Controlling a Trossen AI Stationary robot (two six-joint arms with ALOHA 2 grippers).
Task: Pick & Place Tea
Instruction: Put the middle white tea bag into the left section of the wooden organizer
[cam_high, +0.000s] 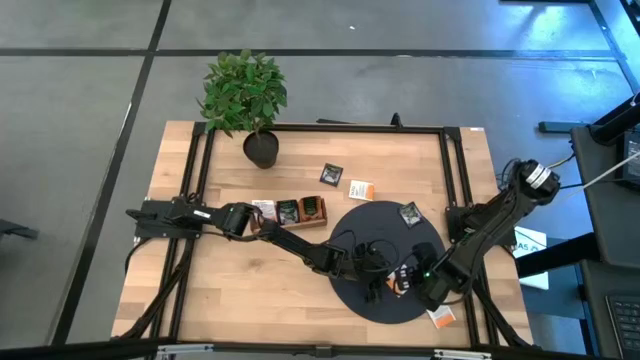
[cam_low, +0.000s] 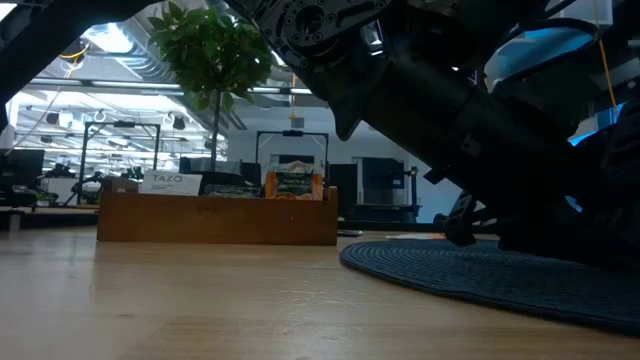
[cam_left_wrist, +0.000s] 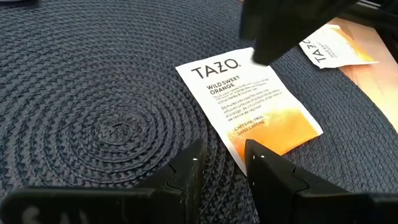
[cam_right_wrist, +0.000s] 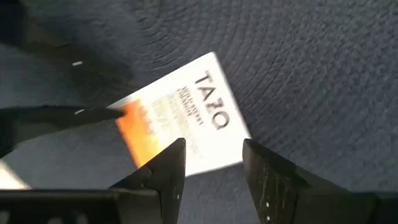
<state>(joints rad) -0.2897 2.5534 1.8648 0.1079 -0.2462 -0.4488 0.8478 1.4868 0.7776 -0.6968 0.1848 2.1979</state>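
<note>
With both arms converging on one white-orange tea sachet (cam_left_wrist: 249, 102) lying flat on the black mat (cam_left_wrist: 93, 93), I'm hovering my left tool (cam_left_wrist: 222, 160) and right tool (cam_right_wrist: 213, 163) half-open, empty, straddling opposite edges to pinch it.

Two dark robot arms reach toward each other, meeting low near the table's front right. The left arm stretches from the left side diagonally across, its elbow bent once; the left gripper (cam_left_wrist: 221, 163) points downward with its two fingers parted by a narrow gap. The right arm folds in from the right edge; the right gripper (cam_right_wrist: 211, 163) also angles down, fingers spread apart.
</note>
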